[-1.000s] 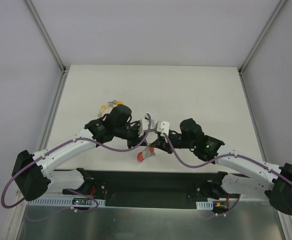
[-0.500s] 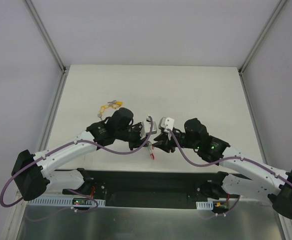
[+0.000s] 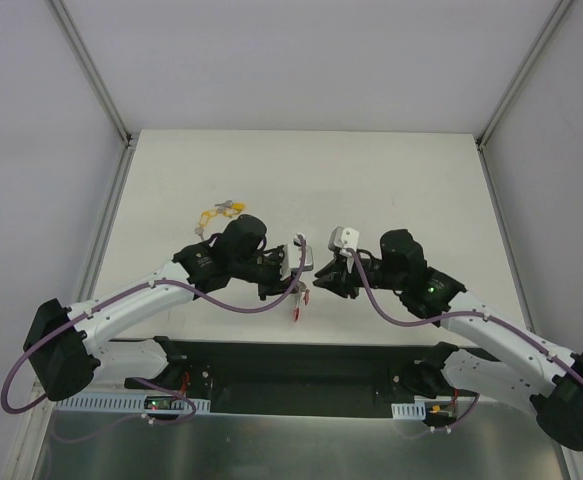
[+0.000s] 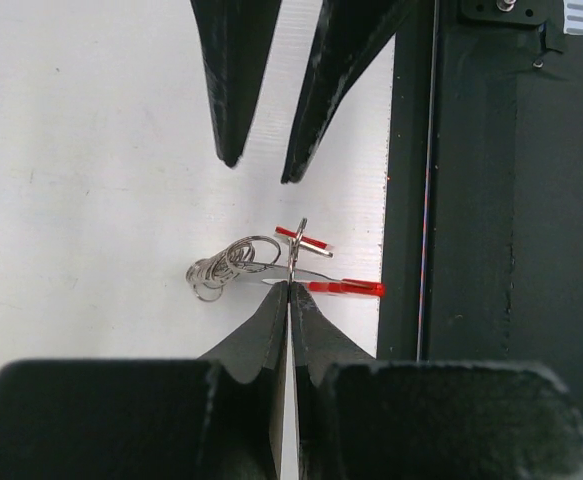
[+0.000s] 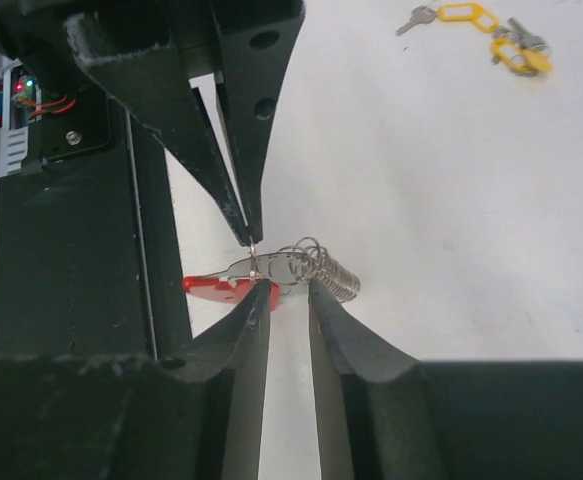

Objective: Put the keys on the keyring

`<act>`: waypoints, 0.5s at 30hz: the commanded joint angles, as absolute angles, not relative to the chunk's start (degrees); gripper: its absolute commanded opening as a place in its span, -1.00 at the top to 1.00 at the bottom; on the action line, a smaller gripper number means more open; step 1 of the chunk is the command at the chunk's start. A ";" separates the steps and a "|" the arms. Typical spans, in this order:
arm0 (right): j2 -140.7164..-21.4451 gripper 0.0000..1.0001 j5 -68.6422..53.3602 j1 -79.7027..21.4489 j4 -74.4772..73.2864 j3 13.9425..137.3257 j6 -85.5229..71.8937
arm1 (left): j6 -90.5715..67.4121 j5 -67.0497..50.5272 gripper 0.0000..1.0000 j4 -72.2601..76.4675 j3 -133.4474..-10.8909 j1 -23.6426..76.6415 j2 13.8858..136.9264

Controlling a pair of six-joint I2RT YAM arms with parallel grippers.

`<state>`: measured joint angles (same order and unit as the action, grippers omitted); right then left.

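Observation:
The keyring (image 5: 301,266), a red plastic crescent joined to a silvery ribbed coil, hangs well above the white table near its front edge. My left gripper (image 4: 289,288) is shut on the thin metal at its middle; the red part (image 4: 346,288) sticks out to the right and the coil (image 4: 226,266) to the left. My right gripper (image 5: 291,290) faces it with its jaws a little apart and their tips right at the ring, nothing clamped between them. From above, the keyring (image 3: 298,304) dangles below the left gripper (image 3: 296,284), with the right gripper (image 3: 317,282) beside it. The keys (image 3: 221,211) with yellow tags lie behind the left arm, also seen as keys (image 5: 481,30).
The black base rail (image 3: 301,365) runs along the table's near edge, directly beside the hanging ring (image 4: 471,200). Metal frame posts (image 3: 101,90) stand at the table's back corners.
My right gripper has opened and drawn back to the right. The keyring, earlier tilted between both grippers, now hangs from the left gripper alone, which has barely moved.

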<state>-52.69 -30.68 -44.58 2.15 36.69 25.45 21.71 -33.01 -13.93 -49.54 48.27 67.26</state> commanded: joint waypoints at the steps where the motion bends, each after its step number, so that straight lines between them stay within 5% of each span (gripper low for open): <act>1: -55.37 0.51 -37.26 -44.30 3.16 37.44 27.33 | 22.15 -35.60 1.00 -10.64 -50.63 47.64 67.06; 15: -56.25 0.55 -38.94 -44.12 3.52 36.12 27.60 | 20.30 -35.77 1.00 -8.26 -50.19 47.64 66.36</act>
